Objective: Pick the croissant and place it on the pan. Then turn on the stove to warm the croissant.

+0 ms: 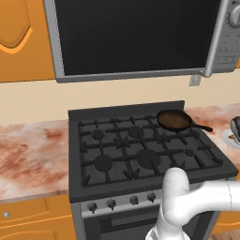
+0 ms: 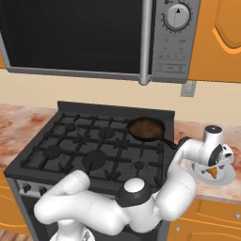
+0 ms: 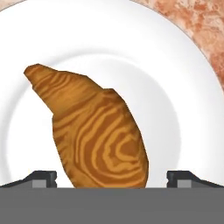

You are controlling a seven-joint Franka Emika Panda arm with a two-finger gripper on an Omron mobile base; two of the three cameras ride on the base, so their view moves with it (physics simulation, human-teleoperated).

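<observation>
Spread wide, the two dark finger tips of the gripper [image 3: 112, 177] flank the golden-orange, swirl-grained crescent croissant [image 3: 94, 133], which lies on a smooth, glossy round white plate [image 3: 183, 87] on the mottled reddish stone counter [image 1: 33, 154]. Beyond, the small round dark frying pan [image 2: 146, 128] with brownish inside and thin black handle sits on a rear burner of the black gas stove [image 2: 84, 146] with cast grates.
</observation>
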